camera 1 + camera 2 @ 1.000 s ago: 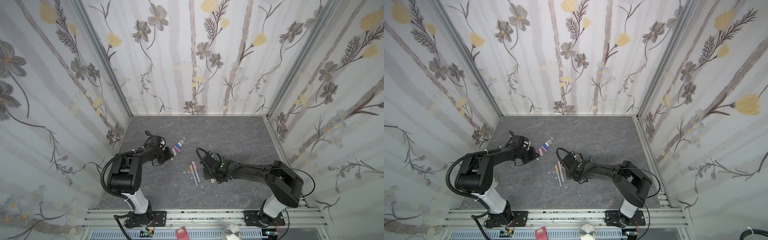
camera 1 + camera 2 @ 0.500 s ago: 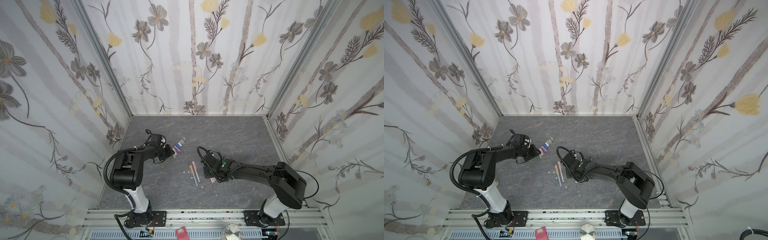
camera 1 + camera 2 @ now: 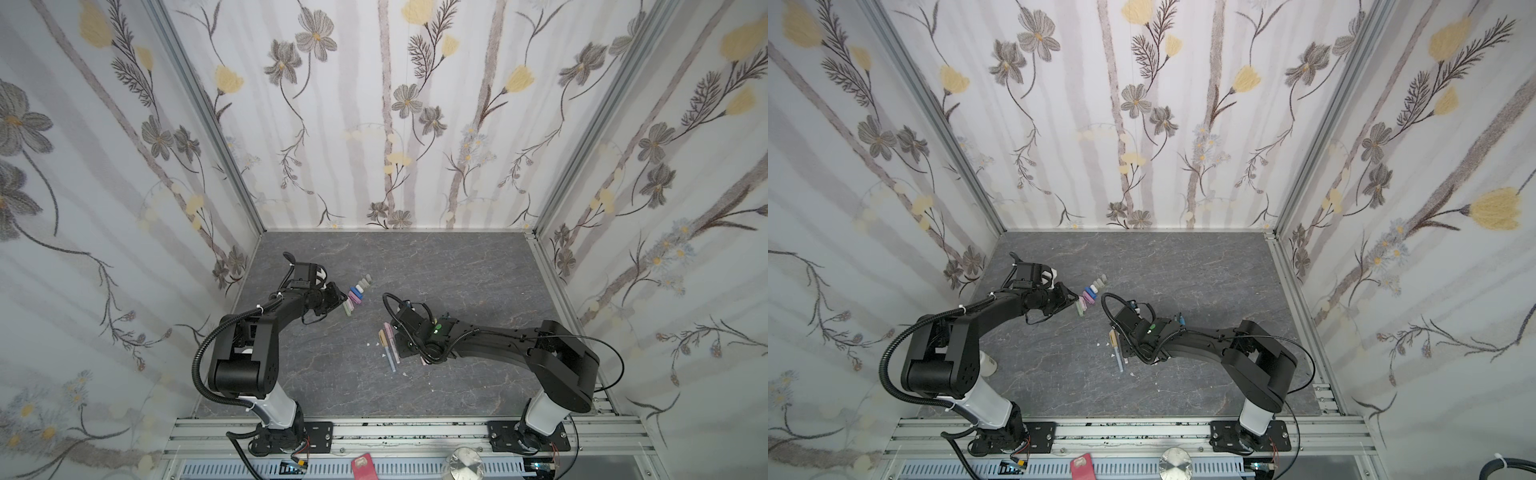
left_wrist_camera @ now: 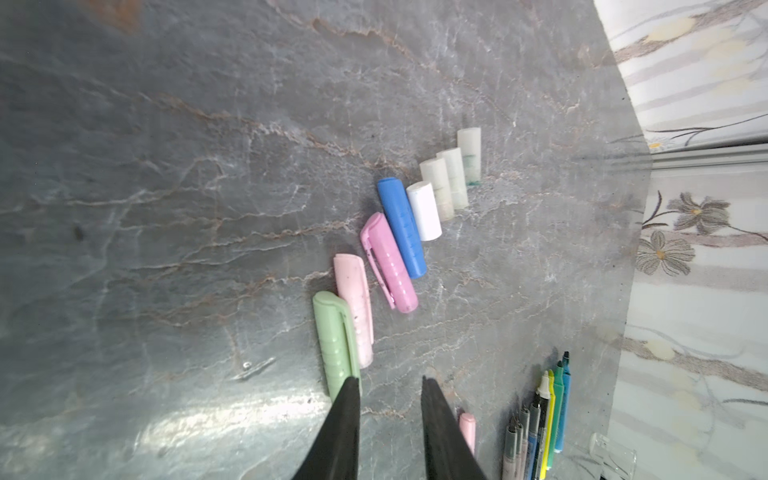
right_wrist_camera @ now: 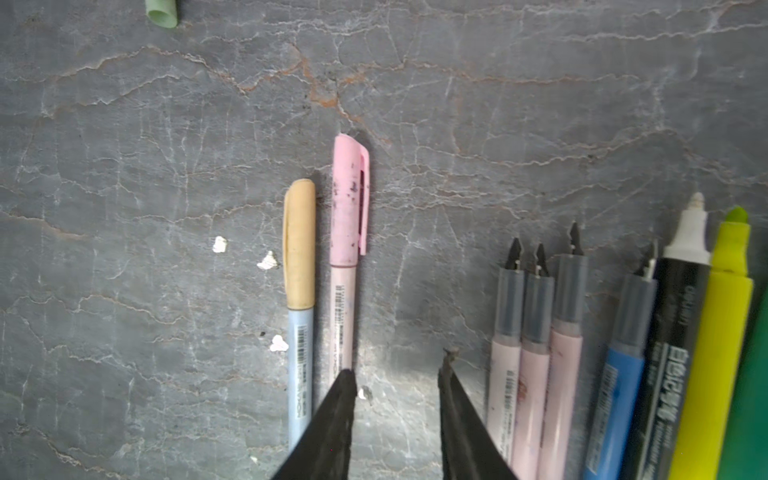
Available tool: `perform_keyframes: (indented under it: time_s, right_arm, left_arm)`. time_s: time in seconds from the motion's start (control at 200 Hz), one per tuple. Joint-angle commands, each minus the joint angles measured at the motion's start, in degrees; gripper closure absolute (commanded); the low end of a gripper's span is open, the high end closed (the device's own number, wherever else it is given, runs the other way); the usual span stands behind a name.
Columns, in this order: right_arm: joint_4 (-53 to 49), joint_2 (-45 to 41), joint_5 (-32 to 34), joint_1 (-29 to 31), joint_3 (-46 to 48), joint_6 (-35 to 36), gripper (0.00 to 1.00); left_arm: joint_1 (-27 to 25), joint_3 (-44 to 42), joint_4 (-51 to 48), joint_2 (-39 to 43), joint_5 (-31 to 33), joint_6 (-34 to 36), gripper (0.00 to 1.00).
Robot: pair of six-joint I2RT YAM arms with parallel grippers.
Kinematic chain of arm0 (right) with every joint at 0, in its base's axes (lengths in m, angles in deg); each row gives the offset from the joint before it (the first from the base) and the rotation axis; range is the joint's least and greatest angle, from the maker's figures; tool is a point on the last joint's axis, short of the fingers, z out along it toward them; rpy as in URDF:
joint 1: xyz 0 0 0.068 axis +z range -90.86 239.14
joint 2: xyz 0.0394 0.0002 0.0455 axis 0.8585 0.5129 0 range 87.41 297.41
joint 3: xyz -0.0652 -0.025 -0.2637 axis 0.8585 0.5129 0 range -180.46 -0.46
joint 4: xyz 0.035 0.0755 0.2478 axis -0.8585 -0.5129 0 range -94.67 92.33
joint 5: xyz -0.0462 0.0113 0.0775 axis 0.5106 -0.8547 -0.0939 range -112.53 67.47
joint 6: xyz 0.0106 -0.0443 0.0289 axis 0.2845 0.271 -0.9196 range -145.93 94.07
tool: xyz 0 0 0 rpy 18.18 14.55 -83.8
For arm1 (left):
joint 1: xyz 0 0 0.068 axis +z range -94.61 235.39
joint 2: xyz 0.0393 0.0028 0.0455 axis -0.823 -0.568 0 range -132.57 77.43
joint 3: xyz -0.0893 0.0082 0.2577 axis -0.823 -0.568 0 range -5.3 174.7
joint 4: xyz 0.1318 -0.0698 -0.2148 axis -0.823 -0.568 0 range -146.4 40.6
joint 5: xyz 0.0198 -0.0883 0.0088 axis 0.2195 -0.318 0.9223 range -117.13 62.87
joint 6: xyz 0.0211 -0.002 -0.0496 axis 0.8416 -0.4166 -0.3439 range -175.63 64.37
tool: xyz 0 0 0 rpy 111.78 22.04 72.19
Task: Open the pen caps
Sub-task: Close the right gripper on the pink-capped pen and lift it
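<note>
Low over the table (image 4: 166, 166), left hand (image 4: 388, 380) and right hand (image 5: 398, 363) hover, jaws parted, empty.

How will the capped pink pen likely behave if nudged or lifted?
The capped pink pen looks like a thin rigid plastic stick, so probably stiff and light. The clip on its cap should check rolling. It lies close beside the orange-capped pen, so a sideways push would likely shove both.

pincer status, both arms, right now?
Left pincer: open, holding nothing.
Right pincer: open, holding nothing.
</note>
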Motion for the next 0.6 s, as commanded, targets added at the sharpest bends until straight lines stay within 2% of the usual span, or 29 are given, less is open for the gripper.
perform_keyframes:
  time_s: [0.0,0.28,0.594]
  right_arm:
    - [0.1,1.5,-0.4,0.2,-1.8,0.9,0.64]
    - [-1.7,5.8,-0.6,0.7,-5.5,1.9,0.61]
    - [-4.7,9.7,0.2,1.1,-8.7,2.7,0.62]
  left_arm:
    - [0.3,1.3,-2.8,2.0,-1.1,0.1,0.74]
    - [0.7,1.5,-5.0,4.3,-1.7,0.8,0.74]
    - [0.8,0.5,-4.9,4.8,-1.9,1.5,0.73]
